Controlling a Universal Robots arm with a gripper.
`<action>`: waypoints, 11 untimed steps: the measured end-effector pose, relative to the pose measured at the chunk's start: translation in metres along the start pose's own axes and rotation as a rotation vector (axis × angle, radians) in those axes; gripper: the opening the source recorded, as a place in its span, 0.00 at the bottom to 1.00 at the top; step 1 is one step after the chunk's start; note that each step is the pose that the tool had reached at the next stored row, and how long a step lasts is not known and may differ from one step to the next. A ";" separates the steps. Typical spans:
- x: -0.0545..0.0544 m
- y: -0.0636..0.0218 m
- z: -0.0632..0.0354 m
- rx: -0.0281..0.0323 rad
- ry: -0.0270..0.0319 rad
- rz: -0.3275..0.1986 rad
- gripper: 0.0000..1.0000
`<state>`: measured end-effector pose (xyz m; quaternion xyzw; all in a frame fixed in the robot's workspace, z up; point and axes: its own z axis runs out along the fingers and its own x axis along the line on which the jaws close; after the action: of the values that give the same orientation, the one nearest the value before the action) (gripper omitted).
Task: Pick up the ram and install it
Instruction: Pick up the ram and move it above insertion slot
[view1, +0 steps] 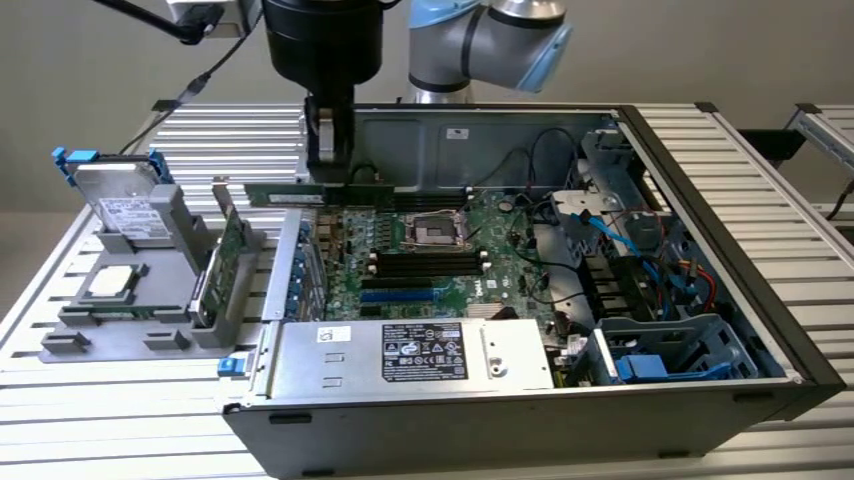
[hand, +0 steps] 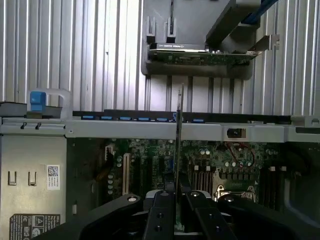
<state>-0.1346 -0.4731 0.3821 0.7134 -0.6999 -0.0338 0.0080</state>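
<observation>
The ram (view1: 287, 194), clamped in the gripper (view1: 330, 176), appears edge-on in the wrist view.

Soft, even light falls from above on the ribbed table (view1: 747, 150), which carries a pale sheen. Inside the case (view1: 534, 440) it is dimmer, and the walls shade the motherboard (view1: 441, 255). The power supply (view1: 501, 352) glints faintly. In the wrist view the table glares bright, the end effector (hand: 176, 200) is a dark silhouette, and the ram (hand: 178, 125) catches a thin pale line.
</observation>
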 end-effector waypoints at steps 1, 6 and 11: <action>0.000 -0.0042 -0.0003 0.0000 -0.0004 0.000 0.13; -0.002 -0.0259 -0.0015 -0.0001 -0.0010 -0.001 0.13; -0.006 -0.0476 -0.0026 0.0000 -0.0011 -0.001 0.13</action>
<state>-0.0870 -0.4664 0.3821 0.7137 -0.6996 -0.0342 0.0076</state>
